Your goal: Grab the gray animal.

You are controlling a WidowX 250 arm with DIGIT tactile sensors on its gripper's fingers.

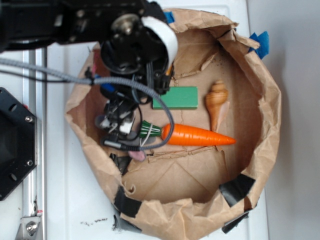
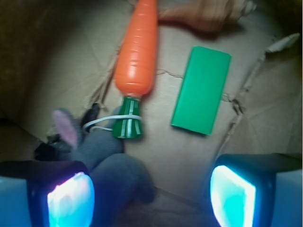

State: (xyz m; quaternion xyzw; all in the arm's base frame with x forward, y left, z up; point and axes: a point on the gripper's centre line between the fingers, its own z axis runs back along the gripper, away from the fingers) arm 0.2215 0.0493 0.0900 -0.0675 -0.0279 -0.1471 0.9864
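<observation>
The gray animal [image 2: 111, 170], a soft plush with a pink ear [image 2: 66, 127], lies on the brown paper floor. In the wrist view it sits between my fingers, close against the left pad [image 2: 71, 201] and well apart from the right pad [image 2: 233, 196]. My gripper [image 2: 151, 198] is open above it. In the exterior view the gripper [image 1: 120, 127] hangs over the left side of the paper basin. It hides most of the animal, leaving only its pink ear [image 1: 137, 155] poking out below.
An orange carrot [image 1: 197, 135] [image 2: 137, 52] with a green top lies just right of the gripper. A green block [image 1: 176, 97] [image 2: 201, 90] and a tan seashell [image 1: 216, 100] [image 2: 208, 14] lie beyond. Crumpled paper walls [image 1: 260, 115] ring the area.
</observation>
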